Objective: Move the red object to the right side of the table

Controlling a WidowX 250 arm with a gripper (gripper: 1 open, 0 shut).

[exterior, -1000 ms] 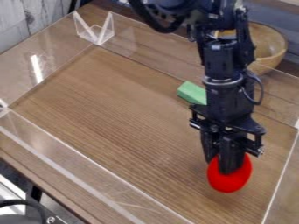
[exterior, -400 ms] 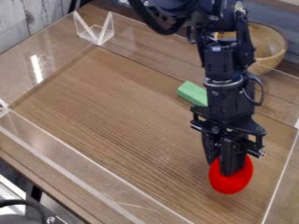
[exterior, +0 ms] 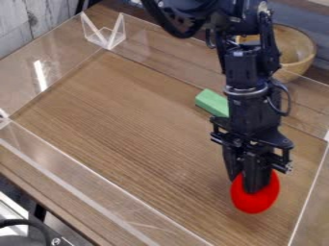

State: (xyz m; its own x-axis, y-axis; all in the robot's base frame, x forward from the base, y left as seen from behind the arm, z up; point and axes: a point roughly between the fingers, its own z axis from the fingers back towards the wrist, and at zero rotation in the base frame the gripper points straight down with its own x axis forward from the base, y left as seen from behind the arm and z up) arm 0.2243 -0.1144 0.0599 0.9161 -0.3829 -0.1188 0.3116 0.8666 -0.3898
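The red object [exterior: 256, 196] is a matte red oval lying on the table [exterior: 115, 115] near its front right corner. My gripper [exterior: 255, 177] points straight down onto it, and its black fingers are shut on the red object's top. The lower half of the red toy shows below the fingertips; its green tip is hidden. The black arm rises from there toward the top of the view.
A flat green block [exterior: 213, 101] lies just behind the arm. A round wooden bowl [exterior: 295, 50] stands at the back right. Low clear acrylic walls [exterior: 77, 178] border the table, and the right wall [exterior: 313, 192] runs close beside the red object.
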